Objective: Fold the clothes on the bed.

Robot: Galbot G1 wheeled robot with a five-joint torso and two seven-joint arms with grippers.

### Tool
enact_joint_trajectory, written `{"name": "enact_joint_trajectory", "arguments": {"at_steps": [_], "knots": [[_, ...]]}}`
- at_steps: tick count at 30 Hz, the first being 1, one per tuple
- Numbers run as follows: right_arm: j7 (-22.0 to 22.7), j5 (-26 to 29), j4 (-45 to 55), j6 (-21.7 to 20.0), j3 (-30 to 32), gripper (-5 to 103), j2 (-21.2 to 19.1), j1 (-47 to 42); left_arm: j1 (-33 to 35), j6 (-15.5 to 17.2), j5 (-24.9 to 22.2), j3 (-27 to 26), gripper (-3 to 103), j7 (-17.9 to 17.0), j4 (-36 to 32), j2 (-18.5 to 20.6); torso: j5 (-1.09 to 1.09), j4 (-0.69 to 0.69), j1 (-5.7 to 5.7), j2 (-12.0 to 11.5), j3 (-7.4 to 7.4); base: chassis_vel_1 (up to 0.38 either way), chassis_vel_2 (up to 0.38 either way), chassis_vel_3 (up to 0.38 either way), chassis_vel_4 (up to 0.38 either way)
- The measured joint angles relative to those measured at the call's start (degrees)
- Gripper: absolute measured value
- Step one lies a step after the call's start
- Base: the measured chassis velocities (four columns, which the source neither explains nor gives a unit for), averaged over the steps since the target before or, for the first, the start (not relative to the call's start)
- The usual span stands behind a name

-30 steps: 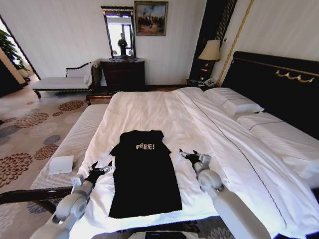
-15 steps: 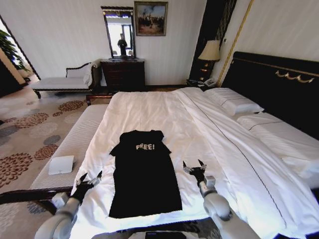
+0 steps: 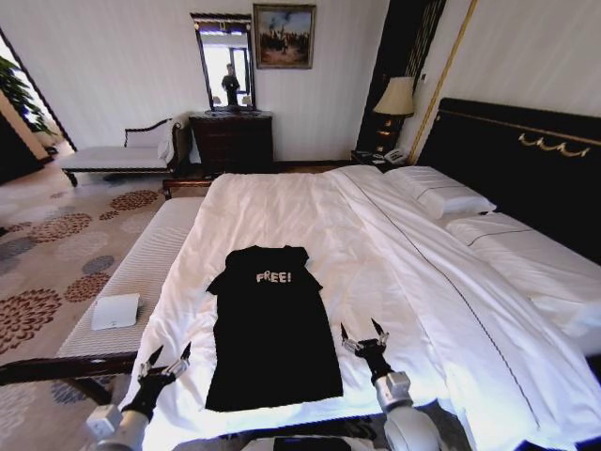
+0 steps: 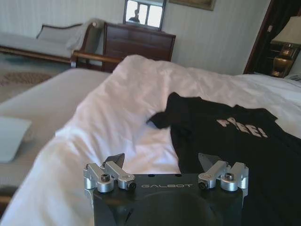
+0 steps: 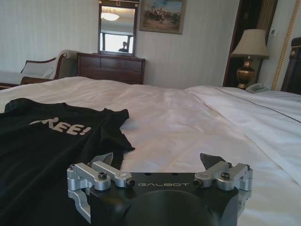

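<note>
We see the bed [image 3: 376, 235] filling the middle and right of the frame, white sheets reaching the lower edge. The black T-shirt [image 3: 272, 329] lies flat at lower centre. Two white pillows [image 3: 441, 193] rest at upper right against the dark headboard [image 3: 526, 160].

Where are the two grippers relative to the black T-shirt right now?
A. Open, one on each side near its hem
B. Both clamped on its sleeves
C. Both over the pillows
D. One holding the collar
A: the left gripper and right gripper flank the T-shirt, fingers spread, holding nothing.
</note>
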Motion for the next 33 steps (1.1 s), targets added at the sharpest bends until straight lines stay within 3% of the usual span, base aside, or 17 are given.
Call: {"name": "enact_joint_trajectory", "arguments": {"at_steps": [9,17,19,20,22,23,25,27,30,33], "knots": [[-1.6,0.4,-1.3,3.0,1.2,100,0.5,-4.5,3.3,-2.3,0.3,1.6,91,0.4,0.7,0.2,0.00,0.01,0.00,0.0,0.00,0.000,0.000,0.000,0.000],[-3.9,5.7,-2.2,4.8,0.9,100,0.7,-9.5,5.6,-3.5,0.6,2.3,92,0.6,0.8,0.3,0.01,0.00,-0.01,0.0,0.00,0.000,0.000,0.000,0.000],[-7.1,12.7,-1.2,4.1,1.0,100,0.2,-11.6,6.7,-4.3,1.3,3.0,92,0.7,0.9,0.3,0.00,0.00,-0.01,0.0,0.00,0.000,0.000,0.000,0.000],[-7.1,12.7,-1.2,4.1,1.0,100,0.2,-11.6,6.7,-4.3,1.3,3.0,92,0.7,0.9,0.3,0.00,0.00,-0.01,0.0,0.00,0.000,0.000,0.000,0.000],[-8.7,17.8,-0.4,3.0,0.6,100,-0.2,-12.5,7.1,-5.1,2.0,3.4,92,0.8,1.3,0.5,0.00,0.00,-0.01,0.0,0.00,0.000,0.000,0.000,0.000],[-9.6,22.7,0.0,1.5,-0.1,100,-0.4,-12.8,7.5,-5.5,2.3,3.5,94,0.8,1.5,0.6,0.01,0.00,-0.01,0.0,0.00,0.000,0.000,0.000,0.000],[-9.9,24.1,0.1,0.8,-0.2,100,-0.5,-12.8,7.6,-5.6,2.3,3.5,94,0.8,1.6,0.6,0.01,0.01,-0.01,0.0,0.00,0.000,0.000,0.000,0.000],[-11.1,30.4,0.2,-2.6,-0.5,100,-0.8,-12.4,8.1,-5.7,2.0,3.5,91,0.8,1.5,0.5,0.01,0.00,-0.01,0.0,0.00,0.000,0.000,0.000,0.000],[-11.3,34.6,0.2,-5.5,-0.5,100,-1.2,-12.3,8.3,-5.7,2.1,3.8,91,0.8,1.4,0.1,0.01,0.00,-0.01,0.0,0.00,0.000,0.000,0.000,0.000],[-9.8,45.3,0.7,-12.9,-0.5,100,-2.2,-12.3,8.6,-5.8,2.9,5.0,91,0.8,1.5,-1.1,0.01,0.01,-0.01,0.0,0.00,0.000,0.000,0.000,0.000]]}}
